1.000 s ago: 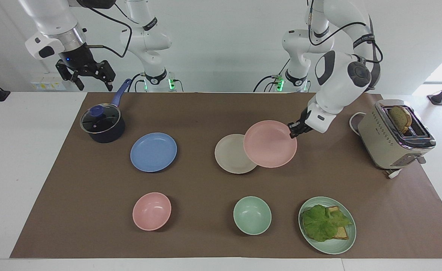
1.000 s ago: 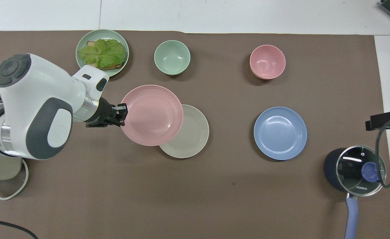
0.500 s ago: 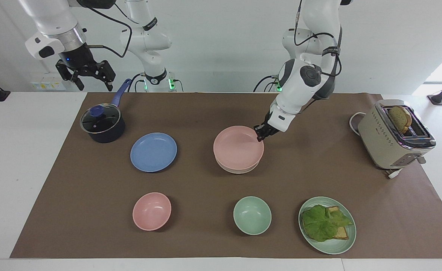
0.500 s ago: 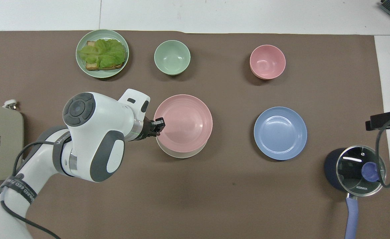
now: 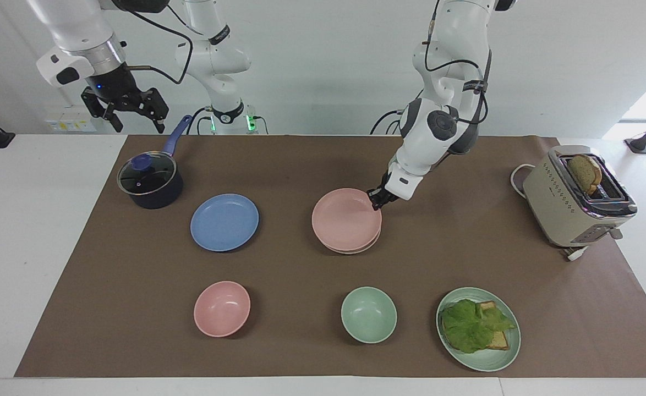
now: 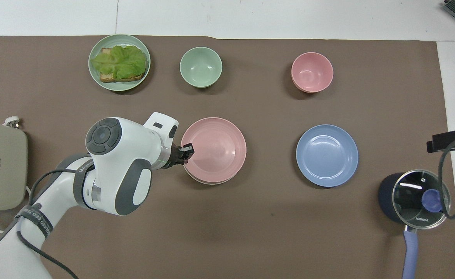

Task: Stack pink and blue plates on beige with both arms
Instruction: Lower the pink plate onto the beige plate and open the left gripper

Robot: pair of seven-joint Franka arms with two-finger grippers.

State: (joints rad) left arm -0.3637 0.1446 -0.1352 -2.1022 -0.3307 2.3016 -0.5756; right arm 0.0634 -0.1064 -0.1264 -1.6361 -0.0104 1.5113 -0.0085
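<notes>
The pink plate (image 5: 345, 220) (image 6: 216, 149) lies on the beige plate (image 5: 356, 250) (image 6: 208, 182), which shows only as a thin cream rim under it. My left gripper (image 5: 377, 202) (image 6: 187, 150) is low at the pink plate's rim, on the side toward the left arm's end of the table, and is shut on that rim. The blue plate (image 5: 224, 222) (image 6: 327, 155) lies flat on the brown mat beside the stack, toward the right arm's end. My right gripper (image 5: 125, 113) hangs open and high over the mat's corner by the pot, and it holds nothing.
A dark pot (image 5: 149, 181) with a glass lid stands near the right arm's base. A pink bowl (image 5: 222, 308), a green bowl (image 5: 368, 314) and a green plate (image 5: 480, 360) with lettuce and toast line the edge farthest from the robots. A toaster (image 5: 576, 198) stands at the left arm's end.
My left arm swung the pink plate from beside the beige plate to over it, then lowered it flat onto it. The right arm has not moved.
</notes>
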